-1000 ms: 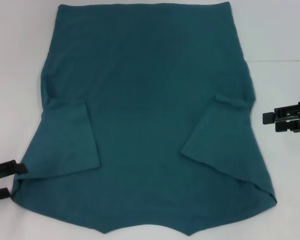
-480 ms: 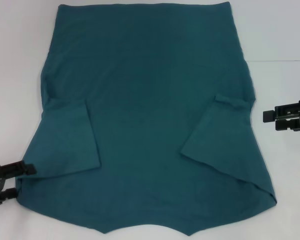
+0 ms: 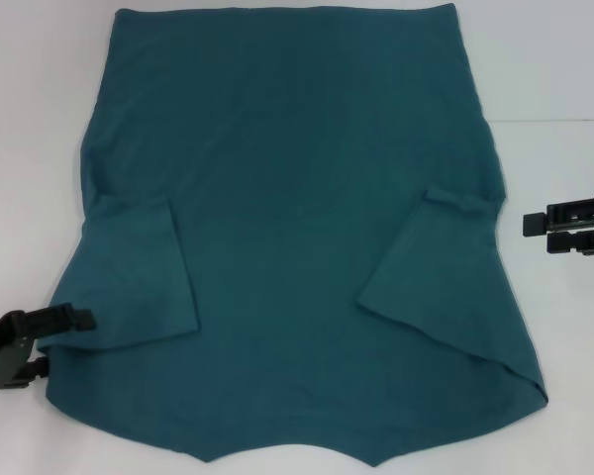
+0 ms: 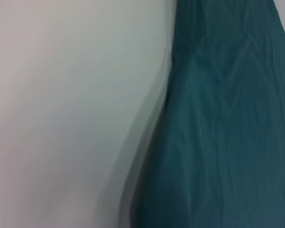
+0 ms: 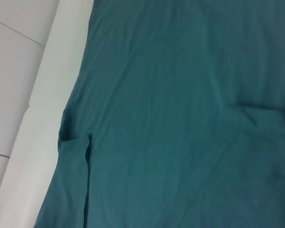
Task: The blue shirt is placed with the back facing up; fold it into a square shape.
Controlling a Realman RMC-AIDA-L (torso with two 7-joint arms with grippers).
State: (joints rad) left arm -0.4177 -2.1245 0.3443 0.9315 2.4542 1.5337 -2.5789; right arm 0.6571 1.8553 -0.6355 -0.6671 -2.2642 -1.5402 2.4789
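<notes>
The blue shirt (image 3: 297, 218) lies flat on the white table (image 3: 30, 148), plain side up. Both sleeves are folded inward onto the body. My left gripper (image 3: 64, 343) is at the shirt's near left corner, open, with its upper finger (image 3: 77, 319) reaching over the cloth edge and the lower one at the edge. The left wrist view shows the shirt (image 4: 228, 142) edge against the table (image 4: 61, 118). My right gripper (image 3: 537, 233) hovers off the shirt's right side, level with the folded right sleeve, open with a narrow gap and holding nothing. The right wrist view shows the shirt (image 5: 180, 118) with a folded sleeve.
The white table (image 5: 42, 95) ends along an edge seen in the right wrist view, with tiled floor (image 5: 9, 71) beyond it. The shirt's near hem runs close to the table's front edge.
My left gripper has slid right, its upper finger now over the shirt's near left edge. My right gripper has drifted slightly right, away from the shirt. The shirt's near left edge has been pushed slightly inward.
</notes>
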